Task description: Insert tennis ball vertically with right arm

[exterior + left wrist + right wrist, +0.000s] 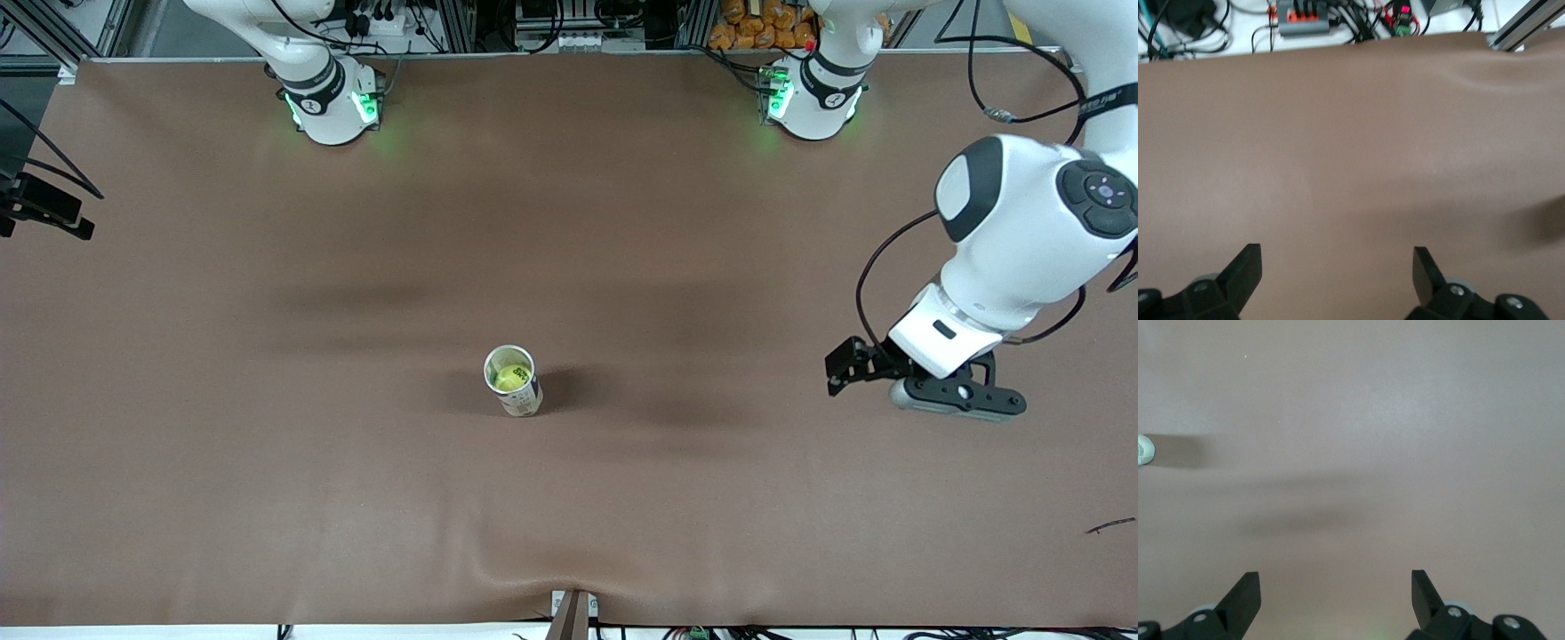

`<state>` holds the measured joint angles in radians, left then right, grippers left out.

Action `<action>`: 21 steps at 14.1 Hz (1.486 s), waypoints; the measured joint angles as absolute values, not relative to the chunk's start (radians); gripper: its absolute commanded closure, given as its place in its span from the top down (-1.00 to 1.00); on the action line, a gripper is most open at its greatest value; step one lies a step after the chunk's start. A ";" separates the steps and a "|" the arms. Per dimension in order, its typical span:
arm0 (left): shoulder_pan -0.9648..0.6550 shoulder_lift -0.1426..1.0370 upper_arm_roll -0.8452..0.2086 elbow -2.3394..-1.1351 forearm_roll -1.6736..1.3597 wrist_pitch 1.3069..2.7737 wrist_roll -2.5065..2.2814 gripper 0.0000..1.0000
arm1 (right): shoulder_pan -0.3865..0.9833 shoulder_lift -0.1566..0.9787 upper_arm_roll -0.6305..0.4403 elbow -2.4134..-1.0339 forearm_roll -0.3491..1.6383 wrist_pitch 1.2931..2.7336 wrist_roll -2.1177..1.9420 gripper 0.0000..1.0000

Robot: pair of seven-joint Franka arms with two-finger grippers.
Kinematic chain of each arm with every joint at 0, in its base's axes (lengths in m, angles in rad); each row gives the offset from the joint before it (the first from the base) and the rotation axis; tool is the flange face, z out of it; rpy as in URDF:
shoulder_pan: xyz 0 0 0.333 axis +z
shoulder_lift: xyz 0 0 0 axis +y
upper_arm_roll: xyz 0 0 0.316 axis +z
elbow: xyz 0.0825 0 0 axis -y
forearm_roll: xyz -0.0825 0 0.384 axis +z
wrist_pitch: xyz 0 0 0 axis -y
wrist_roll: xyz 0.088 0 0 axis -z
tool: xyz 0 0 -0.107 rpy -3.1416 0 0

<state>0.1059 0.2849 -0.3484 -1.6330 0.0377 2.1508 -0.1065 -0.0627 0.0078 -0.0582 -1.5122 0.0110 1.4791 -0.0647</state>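
A yellow-green tennis ball (510, 377) sits inside an upright open can (523, 402) at the middle of the brown table (267, 462). My right gripper (1335, 577) is open and empty, high over bare table; it shows partly in the front view. An edge of the can (1143, 449) shows at the border of the right wrist view. My left gripper (853, 369) moves over the table at the left arm's end. It is open and empty in the left wrist view (1336, 250).
A bracket (573, 613) sits at the table's edge nearest the front camera. A small dark stick (1109, 526) lies near the left arm's end. My right gripper hangs at the right arm's end. Cables (1305, 20) lie past the table edge.
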 measured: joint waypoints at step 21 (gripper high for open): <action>0.220 0.131 -0.334 -1.490 0.008 1.657 -0.113 1.00 | -0.030 0.008 -0.042 -1.512 0.012 1.441 -0.067 1.00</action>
<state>0.2199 0.1313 -0.3340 -1.4895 0.0079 1.6572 -0.1134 -0.0305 0.0081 -0.0421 -1.5120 0.0123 1.4408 -0.0666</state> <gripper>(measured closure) 0.000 0.000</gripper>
